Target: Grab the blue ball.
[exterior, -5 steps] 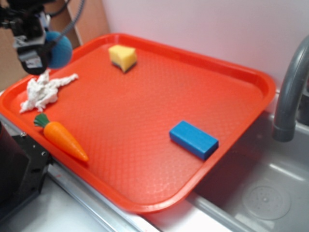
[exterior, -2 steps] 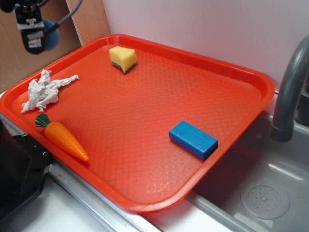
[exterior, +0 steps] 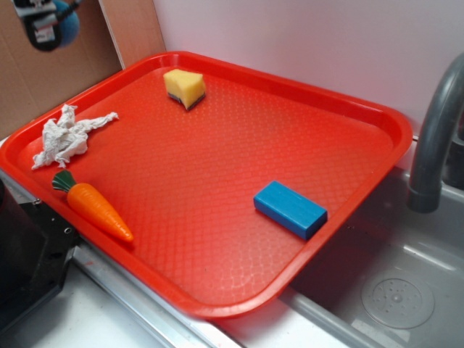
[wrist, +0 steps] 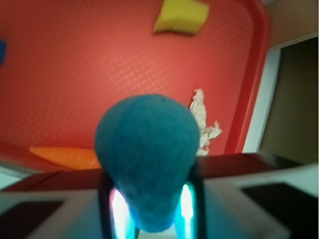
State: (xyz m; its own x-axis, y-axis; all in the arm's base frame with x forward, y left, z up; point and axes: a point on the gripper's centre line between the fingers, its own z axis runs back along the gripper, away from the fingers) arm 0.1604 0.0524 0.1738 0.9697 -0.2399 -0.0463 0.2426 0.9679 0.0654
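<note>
Gripper pinching the blue ball between its fingers, holding it high above the far-left corner of the red tray, evidently to lift it clear of the crumpled cloth and carrot below

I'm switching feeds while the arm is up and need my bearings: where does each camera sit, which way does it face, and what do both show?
Exterior: fixed in front of and above the red tray, angled down; sink and faucet right. The gripper shows at the top-left corner.
Wrist: rides on the gripper, looking down past it; fingers clamp the blue ball.
Shared: blue ball, tray, yellow sponge, white rag, carrot.
</note>
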